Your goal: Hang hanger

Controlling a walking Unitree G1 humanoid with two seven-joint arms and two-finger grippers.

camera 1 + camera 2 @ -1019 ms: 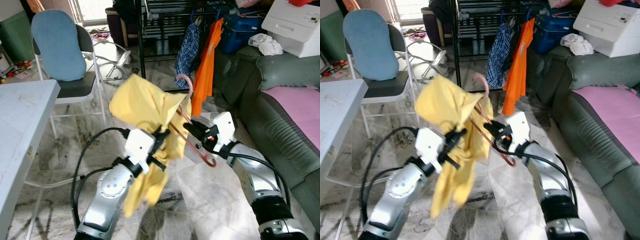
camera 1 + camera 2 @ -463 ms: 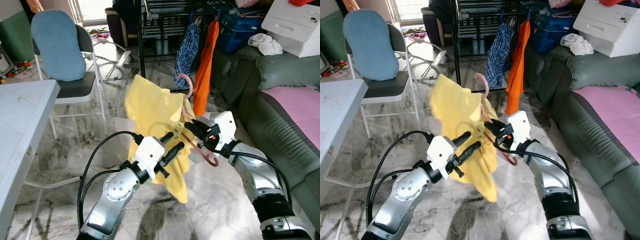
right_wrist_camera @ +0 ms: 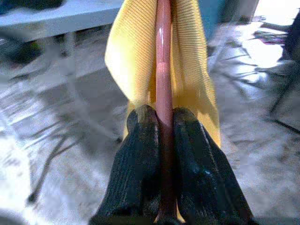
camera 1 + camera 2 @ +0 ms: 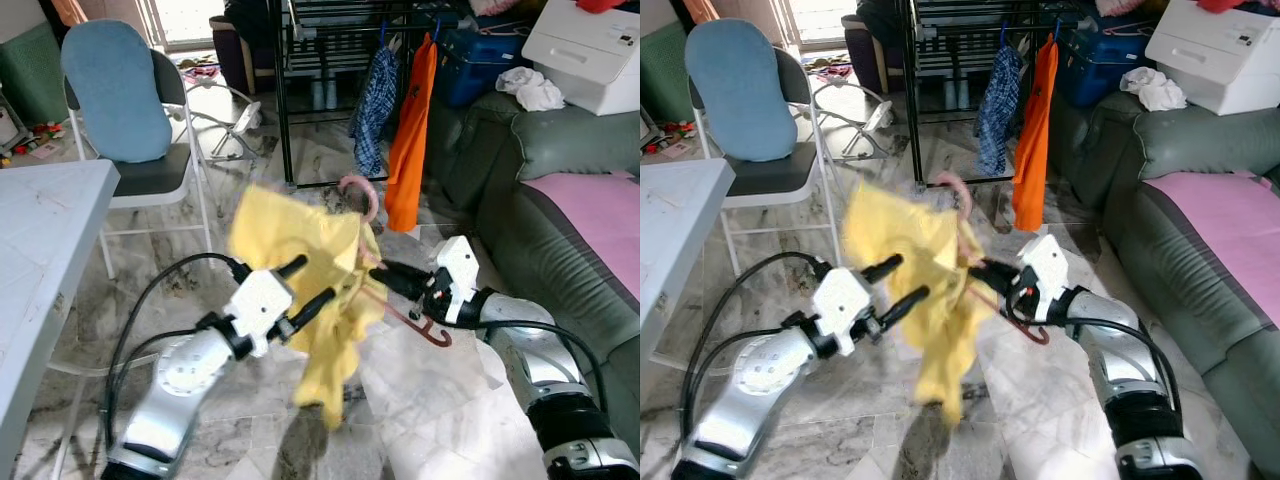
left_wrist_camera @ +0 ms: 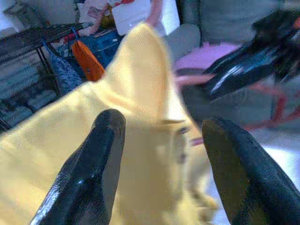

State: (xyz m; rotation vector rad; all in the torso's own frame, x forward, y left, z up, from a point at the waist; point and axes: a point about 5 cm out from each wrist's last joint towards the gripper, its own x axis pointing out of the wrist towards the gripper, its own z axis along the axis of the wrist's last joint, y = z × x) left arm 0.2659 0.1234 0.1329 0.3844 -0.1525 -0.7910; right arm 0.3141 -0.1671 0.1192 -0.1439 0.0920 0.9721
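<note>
A yellow shirt (image 4: 300,260) hangs bunched on a pink hanger whose hook (image 4: 358,190) rises above it. The hanger's lower bar (image 4: 425,328) sticks out to the right. My right gripper (image 4: 392,277) is shut on the hanger's bar (image 3: 162,79), with the yellow cloth draped on both sides of it. My left gripper (image 4: 306,284) stands open right beside the shirt, its fingers (image 5: 101,164) spread, with the cloth (image 5: 140,108) behind the gap. A black drying rack (image 4: 330,40) stands ahead, with an orange shirt (image 4: 405,140) and a blue plaid shirt (image 4: 375,100) hanging on it.
A chair with a blue cushion (image 4: 115,95) stands at the left back, and a white table (image 4: 40,230) at the near left. A green sofa (image 4: 560,160) with a pink cover runs along the right. Marble floor (image 4: 430,400) lies open below my arms.
The left gripper let go of the shirt and stayed open while its arm drew back to the left. The shirt swung and sagged. The right gripper carried the hanger slightly lower and to the right.
</note>
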